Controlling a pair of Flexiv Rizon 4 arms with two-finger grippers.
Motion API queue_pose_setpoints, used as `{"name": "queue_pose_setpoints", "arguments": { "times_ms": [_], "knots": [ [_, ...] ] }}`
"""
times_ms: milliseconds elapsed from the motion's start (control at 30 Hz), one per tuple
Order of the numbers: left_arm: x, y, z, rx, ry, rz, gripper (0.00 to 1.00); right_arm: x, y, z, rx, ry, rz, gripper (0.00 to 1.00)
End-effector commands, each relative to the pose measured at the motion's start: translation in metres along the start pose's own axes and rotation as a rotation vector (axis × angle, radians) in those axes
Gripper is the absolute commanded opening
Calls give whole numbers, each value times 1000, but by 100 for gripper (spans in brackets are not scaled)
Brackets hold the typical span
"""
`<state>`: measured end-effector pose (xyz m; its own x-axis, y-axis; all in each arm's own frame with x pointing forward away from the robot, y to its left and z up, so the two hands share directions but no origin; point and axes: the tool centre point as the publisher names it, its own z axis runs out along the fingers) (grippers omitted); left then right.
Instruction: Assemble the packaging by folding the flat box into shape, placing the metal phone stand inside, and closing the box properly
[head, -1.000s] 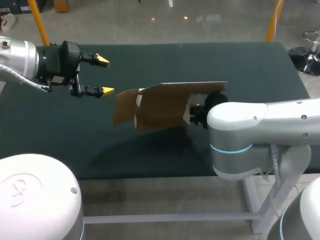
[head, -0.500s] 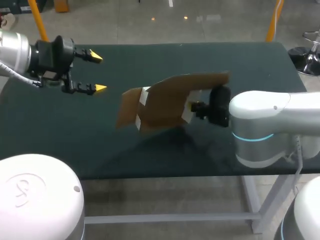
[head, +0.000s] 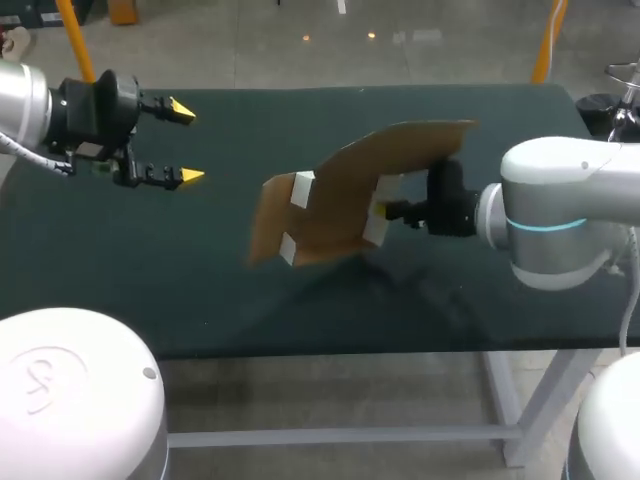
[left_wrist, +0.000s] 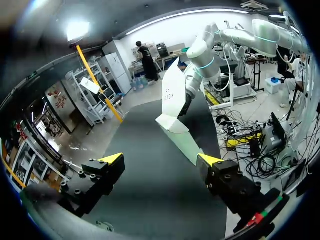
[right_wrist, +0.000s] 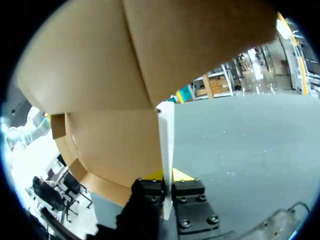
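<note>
Dark green matte table (head: 480, 130), seen from above, with both arms over it. At centre, the flat box (head: 340, 200) is held lifted and tilted. It is a thin sheet of smooth brown cardboard, creased into several panels. A broad panel rises toward the far right, and shorter flaps with small white tabs hang at the near left. Whether the lowest flap touches the table cannot be told.

The right arm enters from the right. Its gripper (head: 385, 212) is at the box's right edge. In the right wrist view, the yellow-tipped fingers (right_wrist: 167, 176) are pressed together on a thin white-faced edge panel of the box (right_wrist: 100, 65), which curves up and over them.

The left gripper (head: 188, 142) is at the far left, well apart from the box, its black fingers spread wide with nothing between them. In the left wrist view, the box (left_wrist: 172, 100) shows its pale face ahead of those parted tips (left_wrist: 161, 160).
</note>
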<state>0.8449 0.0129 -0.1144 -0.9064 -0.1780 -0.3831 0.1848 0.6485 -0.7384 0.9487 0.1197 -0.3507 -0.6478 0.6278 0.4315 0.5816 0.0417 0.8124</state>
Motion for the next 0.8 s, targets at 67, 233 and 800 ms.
{"name": "queue_pose_setpoints", "arguments": {
  "times_ms": [67, 233, 800],
  "knots": [
    [2, -1, -5, -7, 0, 1, 100, 1, 4, -2, 135, -8, 0, 0],
    [1, 0, -5, -9, -3, -2, 100, 4, 2, -3, 189, -60, 19, 0],
    [-1, 5, -10, -15, 2, -34, 100, -7, -9, 0, 350, 30, 160, 0]
  ]
}}
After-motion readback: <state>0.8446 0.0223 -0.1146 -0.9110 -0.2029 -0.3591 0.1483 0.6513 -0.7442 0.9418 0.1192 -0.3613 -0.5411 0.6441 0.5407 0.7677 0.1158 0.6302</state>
